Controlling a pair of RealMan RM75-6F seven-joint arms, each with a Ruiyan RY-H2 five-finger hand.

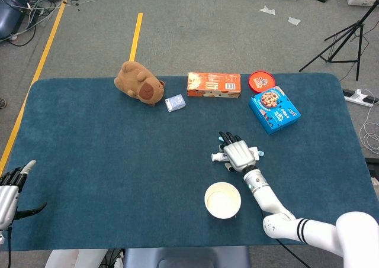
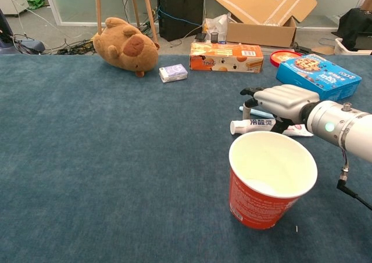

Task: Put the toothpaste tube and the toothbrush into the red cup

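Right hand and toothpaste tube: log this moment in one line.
right hand over toothpaste tube, grasp unclear | toothbrush beside tube | red cup upright, nothing visible inside | left hand idle at table edge

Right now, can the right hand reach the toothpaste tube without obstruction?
Probably yes: the right hand is already down at the toothpaste tube, and nothing lies between them; the red cup stands nearer the robot, apart.

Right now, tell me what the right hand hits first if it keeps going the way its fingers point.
Probably the orange box: the right hand points toward the table's far edge, over the toothpaste and toothbrush. Depth is unclear, so it could pass beside it.
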